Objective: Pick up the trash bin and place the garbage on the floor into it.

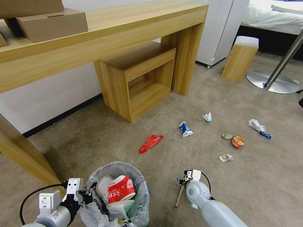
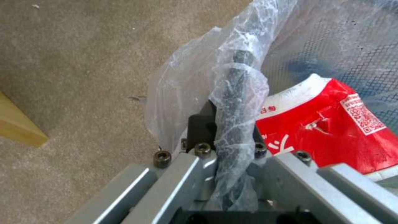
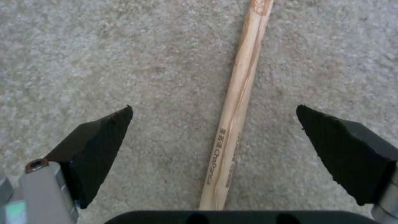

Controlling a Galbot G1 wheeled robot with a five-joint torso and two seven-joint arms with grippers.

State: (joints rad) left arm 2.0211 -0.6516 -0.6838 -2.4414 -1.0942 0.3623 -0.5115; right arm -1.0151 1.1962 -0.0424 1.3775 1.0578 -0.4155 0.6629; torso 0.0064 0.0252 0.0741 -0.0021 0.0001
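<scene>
Right wrist view: right gripper (image 3: 215,137) fingers spread wide, wooden stick (image 3: 236,102) lies between them, long axis crosswise to closing line. Left gripper (image 2: 226,137) clamps trash bin (image 1: 116,192) rim.

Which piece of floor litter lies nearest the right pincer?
The wooden stick, lying on the carpet between the open right pincer's tips. The red wrapper, blue-white carton and orange wrapper lie farther off.

- trash bin (image 1: 143,192): 1, holding 1 red-white cup (image 1: 121,188)
- wooden stick (image 1: 179,197): 1, on carpet
- other loose litter pieces on floor: 7
- cardboard boxes on desk: 3 visible
</scene>
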